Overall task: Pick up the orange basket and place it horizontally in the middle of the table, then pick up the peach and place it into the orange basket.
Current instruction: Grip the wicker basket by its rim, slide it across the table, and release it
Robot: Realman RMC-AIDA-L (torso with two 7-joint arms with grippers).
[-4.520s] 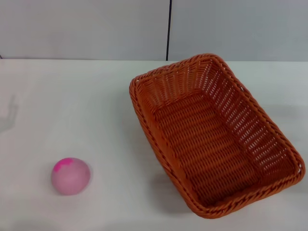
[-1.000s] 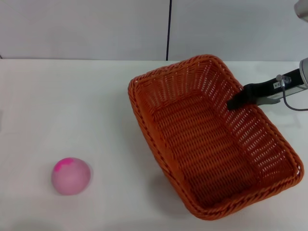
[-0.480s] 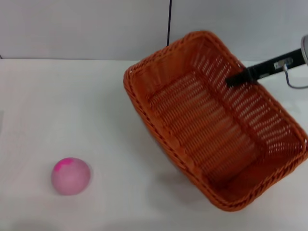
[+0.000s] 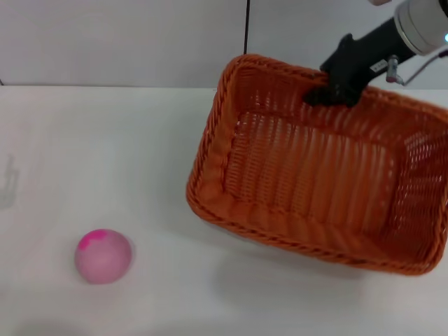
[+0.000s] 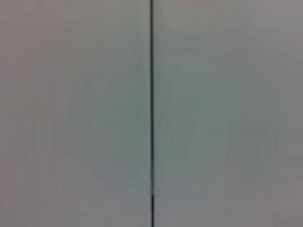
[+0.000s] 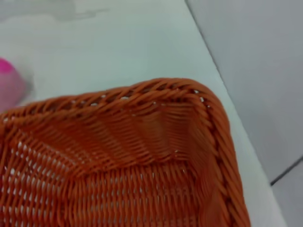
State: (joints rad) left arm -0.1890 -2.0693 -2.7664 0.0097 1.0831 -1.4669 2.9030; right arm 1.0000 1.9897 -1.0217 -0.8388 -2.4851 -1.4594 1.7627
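My right claw [image 4: 329, 92] is clamped on the far long rim of the orange basket [image 4: 315, 175], which hangs tilted off the worktop [image 4: 91, 154], open side turned toward me. Its long axis runs nearly side to side, sloping down to my right, so leveling it is what I judge remains. The peach [image 4: 103, 255] sits well apart at my near left. My left claw is out of sight.

orange basket [image 4: 322, 189] (tilted) in right end effector [image 4: 334, 89]
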